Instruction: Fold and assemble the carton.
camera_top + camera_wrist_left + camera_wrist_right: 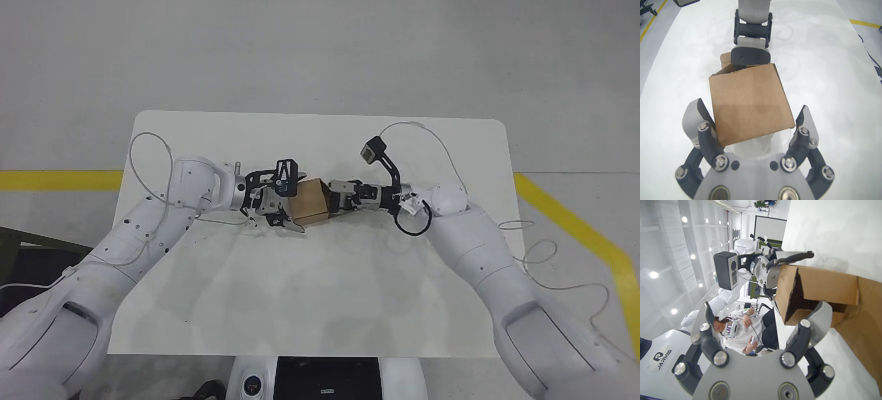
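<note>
The brown carton (312, 203) is held up above the white table, about midway between its left and right edges, somewhat nearer the far edge than the near one, and sits between the two grippers. Its end toward the right arm is unfolded, with a flap (863, 332) hanging loose. The left gripper (752, 108) holds the carton, its fingers (696, 113) spread on either side of the carton's closed end, one close against an edge and the other just beside a corner. The right gripper (763, 308) is released: one finger (819, 315) reaches into the carton's unfolded end while the other (706, 315) stands well clear of the cardboard. Thin white cables (150, 150) loop over the table near its far corners, beside each arm.
</note>
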